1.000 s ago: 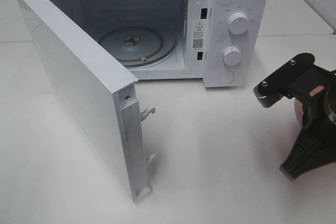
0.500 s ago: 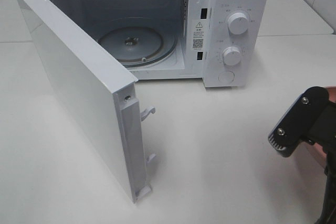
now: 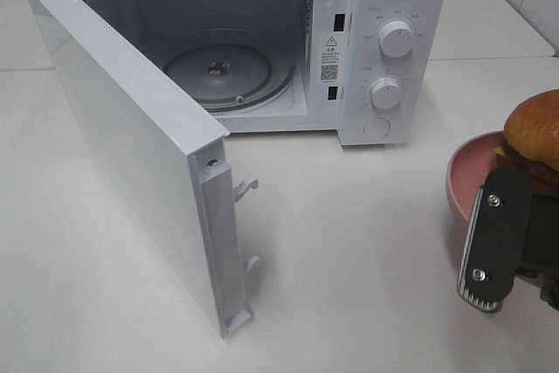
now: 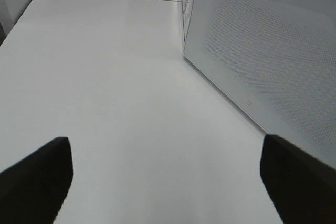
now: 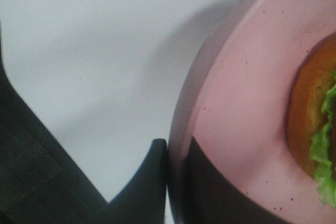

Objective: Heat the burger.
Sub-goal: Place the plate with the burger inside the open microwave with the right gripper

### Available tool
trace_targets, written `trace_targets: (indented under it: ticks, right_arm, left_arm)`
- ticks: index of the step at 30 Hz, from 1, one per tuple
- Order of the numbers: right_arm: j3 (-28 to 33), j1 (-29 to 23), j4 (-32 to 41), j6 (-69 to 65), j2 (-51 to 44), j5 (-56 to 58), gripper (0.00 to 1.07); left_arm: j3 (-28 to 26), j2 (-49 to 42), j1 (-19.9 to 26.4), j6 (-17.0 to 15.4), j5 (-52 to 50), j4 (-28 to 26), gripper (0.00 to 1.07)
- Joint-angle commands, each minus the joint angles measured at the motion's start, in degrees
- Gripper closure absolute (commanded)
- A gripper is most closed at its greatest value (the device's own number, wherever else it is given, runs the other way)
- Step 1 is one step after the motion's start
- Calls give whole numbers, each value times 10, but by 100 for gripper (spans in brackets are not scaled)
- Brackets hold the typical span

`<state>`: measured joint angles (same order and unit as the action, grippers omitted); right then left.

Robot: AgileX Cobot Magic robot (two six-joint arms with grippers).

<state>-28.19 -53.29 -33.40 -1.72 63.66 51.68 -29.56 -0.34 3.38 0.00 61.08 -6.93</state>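
The burger [image 3: 534,128], with a glossy brown bun and green lettuce, sits on a round pink plate [image 3: 472,176] at the right edge of the table. In the right wrist view the burger [image 5: 315,129] lies on the plate [image 5: 247,87], and my right gripper [image 5: 176,161] is shut on the plate's rim, one finger outside and one inside. From above, the right gripper [image 3: 500,242] stands at the plate's near side. My left gripper [image 4: 168,182] is open with nothing between its fingers; it hovers over bare table beside the microwave door [image 4: 273,51].
A white microwave [image 3: 384,41] stands at the back with its door [image 3: 131,146] swung wide open toward the front left. Its glass turntable [image 3: 227,72] holds nothing. Two knobs are on its right panel. White table lies between the microwave and the plate.
My right arm has turned and shifted a little at the right edge of the high view. The burger and the pink plate, mostly hidden behind the arm before, now show.
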Motion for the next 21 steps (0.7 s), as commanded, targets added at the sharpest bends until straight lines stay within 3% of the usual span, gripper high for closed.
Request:
trace_targets:
  ticks: [1, 21]
  right_arm:
    - [-1, -1, -38, 41, -4, -27, 107]
    - [-1, 1, -52, 300, -4, -203, 106]
  left_arm:
    - [1, -3, 1, 0, 1, -2, 18]
    - [1, -3, 1, 0, 1, -2, 18]
